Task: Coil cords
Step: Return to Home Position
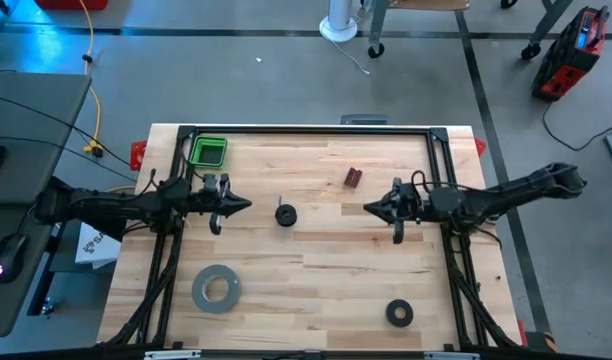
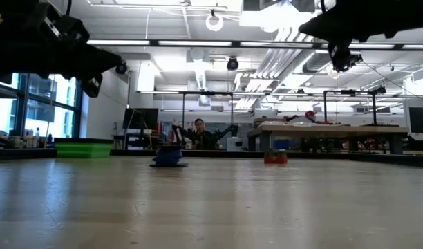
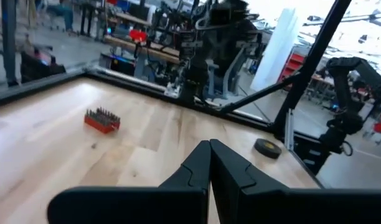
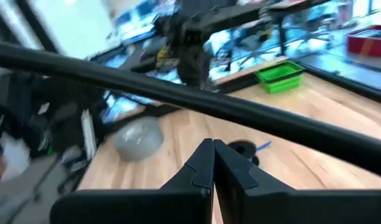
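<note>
On either side of the spool (image 1: 285, 214), left gripper (image 1: 246, 206) and right gripper (image 1: 370, 208) hang, jaws pressed together; coiling judged done, homing retreat due.

no text, label, brand, number or sign is readable in any view.

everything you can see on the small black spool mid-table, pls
The small black round spool appears to lie flat on the light wooden table, near its middle. From above it reads as a dark disc. The low view shows thin blue cord wound into a bundle on it, and in the right wrist view a short loose blue end sticks out beside it. It sits between the left gripper and the right gripper, nearer the left. Neither touches it.
</note>
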Tool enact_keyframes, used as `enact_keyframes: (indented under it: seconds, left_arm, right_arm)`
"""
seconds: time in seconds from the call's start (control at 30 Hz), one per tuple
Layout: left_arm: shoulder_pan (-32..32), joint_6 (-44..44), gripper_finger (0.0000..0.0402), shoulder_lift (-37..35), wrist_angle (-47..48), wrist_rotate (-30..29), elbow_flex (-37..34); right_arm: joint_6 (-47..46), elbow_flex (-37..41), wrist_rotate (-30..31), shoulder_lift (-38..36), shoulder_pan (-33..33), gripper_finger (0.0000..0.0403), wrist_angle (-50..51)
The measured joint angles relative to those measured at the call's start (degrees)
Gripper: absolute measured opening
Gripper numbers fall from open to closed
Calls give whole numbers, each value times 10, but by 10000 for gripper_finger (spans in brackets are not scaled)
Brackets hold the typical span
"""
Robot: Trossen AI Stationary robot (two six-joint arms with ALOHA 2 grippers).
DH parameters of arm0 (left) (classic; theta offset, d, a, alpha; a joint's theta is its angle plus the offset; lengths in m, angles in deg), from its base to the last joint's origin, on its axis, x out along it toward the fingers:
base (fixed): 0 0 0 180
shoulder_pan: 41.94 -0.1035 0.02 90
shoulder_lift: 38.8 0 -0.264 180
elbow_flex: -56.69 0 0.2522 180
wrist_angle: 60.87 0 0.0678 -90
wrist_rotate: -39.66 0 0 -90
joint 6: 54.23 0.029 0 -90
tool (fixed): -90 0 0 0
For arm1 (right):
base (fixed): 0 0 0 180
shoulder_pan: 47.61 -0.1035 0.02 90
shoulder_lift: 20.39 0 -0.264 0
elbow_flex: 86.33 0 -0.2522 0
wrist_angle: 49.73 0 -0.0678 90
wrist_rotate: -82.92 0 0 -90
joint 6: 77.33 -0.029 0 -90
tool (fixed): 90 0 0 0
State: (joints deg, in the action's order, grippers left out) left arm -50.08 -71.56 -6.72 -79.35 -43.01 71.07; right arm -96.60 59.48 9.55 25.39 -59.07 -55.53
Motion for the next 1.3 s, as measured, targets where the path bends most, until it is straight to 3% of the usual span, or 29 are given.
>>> enact_keyframes:
  seconds: [0.2,0.3,0.4,0.6,0.77,0.93,1.3]
  left_arm:
    - [0,42,0,-3,-5,-24,0]
    - [0,67,0,-1,4,-32,0]
    - [0,82,0,0,12,-34,0]
    - [0,95,0,2,15,-12,0]
    - [1,73,0,4,17,-3,0]
    - [1,18,1,5,66,-45,0]
    - [1,-5,1,6,177,-50,0]
  right_arm:
    - [103,36,-195,16,144,0,-45]
    - [105,73,-298,13,228,0,-76]
    - [109,117,-341,6,270,0,-92]
    - [127,198,-322,-4,287,0,-160]
    - [135,199,-244,5,262,0,-98]
    - [137,199,-182,17,236,0,-62]
    - [138,199,-175,18,234,0,12]
